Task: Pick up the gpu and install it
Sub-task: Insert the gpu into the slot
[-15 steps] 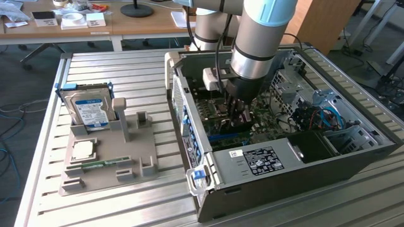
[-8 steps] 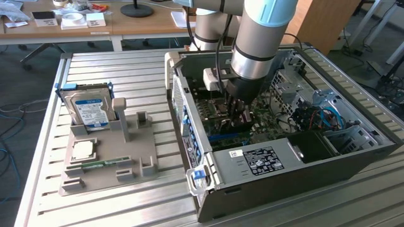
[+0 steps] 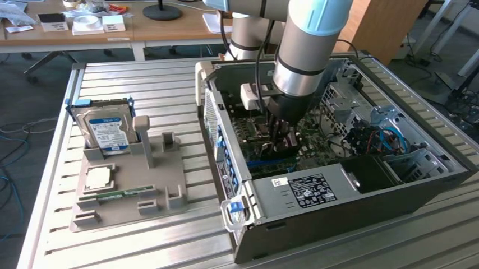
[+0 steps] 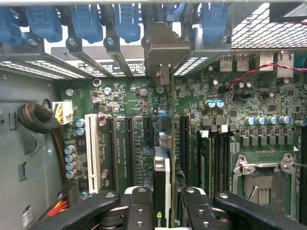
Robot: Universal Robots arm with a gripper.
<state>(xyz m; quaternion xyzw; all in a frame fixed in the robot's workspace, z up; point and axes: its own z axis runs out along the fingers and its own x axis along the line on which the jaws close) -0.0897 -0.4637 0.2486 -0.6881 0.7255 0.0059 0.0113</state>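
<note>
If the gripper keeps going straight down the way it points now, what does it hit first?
Most likely the motherboard. The gripper is shut on the gpu, held edge-on over the expansion slots, so the card's edge would probably meet a slot before the fingers touch anything. The remaining gap is hard to judge.

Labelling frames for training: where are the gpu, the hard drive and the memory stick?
gpu (image 4: 161, 184), wrist view, on its top edge between the fingers.
hard drive (image 3: 106, 130), exterior view, on its blue label.
memory stick (image 3: 120, 195), exterior view, on its green middle.

Ribbed bare-metal table (image 3: 150, 84), matt grey plastic jig (image 3: 161, 185)
</note>
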